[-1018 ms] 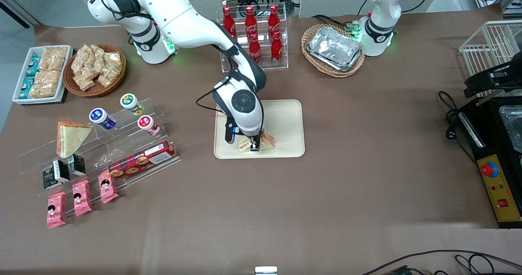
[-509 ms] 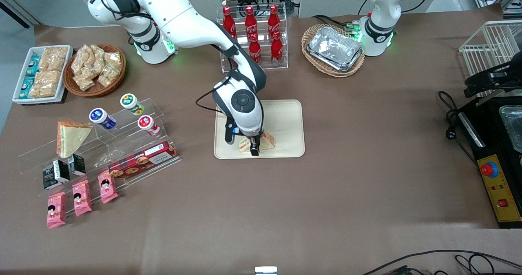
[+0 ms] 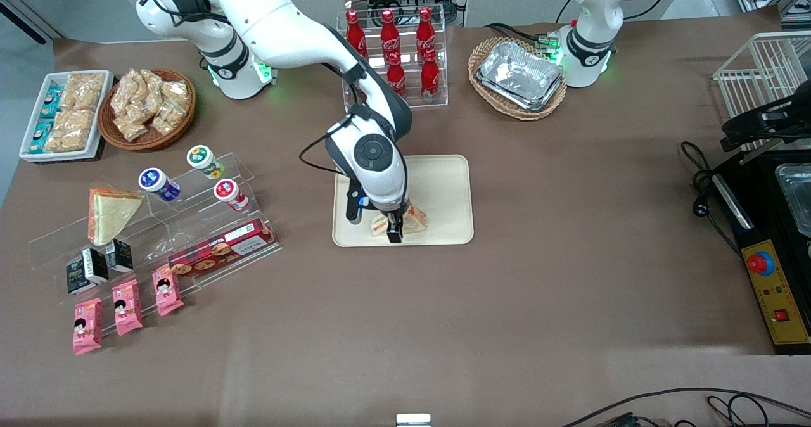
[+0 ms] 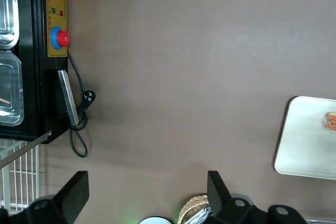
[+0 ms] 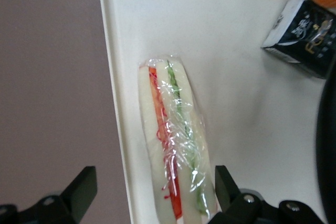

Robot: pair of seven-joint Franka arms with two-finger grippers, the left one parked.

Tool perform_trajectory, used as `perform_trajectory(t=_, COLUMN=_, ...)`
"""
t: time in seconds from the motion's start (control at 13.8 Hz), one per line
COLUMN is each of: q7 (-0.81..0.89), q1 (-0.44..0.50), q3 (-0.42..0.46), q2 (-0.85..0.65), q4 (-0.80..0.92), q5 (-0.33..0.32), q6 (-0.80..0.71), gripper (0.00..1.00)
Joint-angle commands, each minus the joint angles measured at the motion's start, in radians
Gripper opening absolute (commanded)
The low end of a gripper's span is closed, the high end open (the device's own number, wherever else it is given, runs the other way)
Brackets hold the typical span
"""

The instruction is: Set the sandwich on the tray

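The sandwich is a wrapped wedge with red-orange and green filling stripes. It lies on the cream-beige tray, close to the tray's rim nearest the front camera. My right gripper hangs just above it. In the right wrist view the gripper is open, with its fingers spread wide on either side of the sandwich and not touching it. One finger is over the brown table outside the tray's rim.
A small black carton lies on the tray beside the sandwich. A pale-yellow wedge sits on the clear acrylic shelf toward the working arm's end. A cola bottle rack and a basket of foil trays stand farther from the front camera.
The arm's wrist has risen a little and drifted slightly toward the working arm's end. The sandwich stays where it was on the tray.
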Motion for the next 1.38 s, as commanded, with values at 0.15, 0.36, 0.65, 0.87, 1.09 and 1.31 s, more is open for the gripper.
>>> perform_trajectory(t=0.15, q7=-0.027, q1=-0.039, q3=0.01, q2=-0.129, q4=-0.003, q5=0.002, q6=-0.166, gripper=1.0)
perform_trajectory(t=0.36, q7=-0.088, q1=-0.062, q3=0.011, q2=-0.19, q4=0.0, q5=0.003, q6=-0.235, gripper=1.0)
perform_trajectory(t=0.65, q7=-0.324, q1=-0.115, q3=0.01, q2=-0.268, q4=0.064, q5=0.003, q6=-0.411, gripper=1.0)
perform_trajectory(t=0.87, q7=-0.673, q1=-0.12, q3=-0.001, q2=-0.368, q4=0.08, q5=-0.018, q6=-0.461, gripper=1.0)
perform_trajectory(t=1.09, q7=-1.115, q1=-0.123, q3=-0.073, q2=-0.431, q4=0.08, q5=-0.101, q6=-0.588, gripper=1.0)
perform_trajectory(t=1.31, q7=-1.508, q1=-0.132, q3=-0.168, q2=-0.492, q4=0.078, q5=-0.144, q6=-0.64, gripper=1.0)
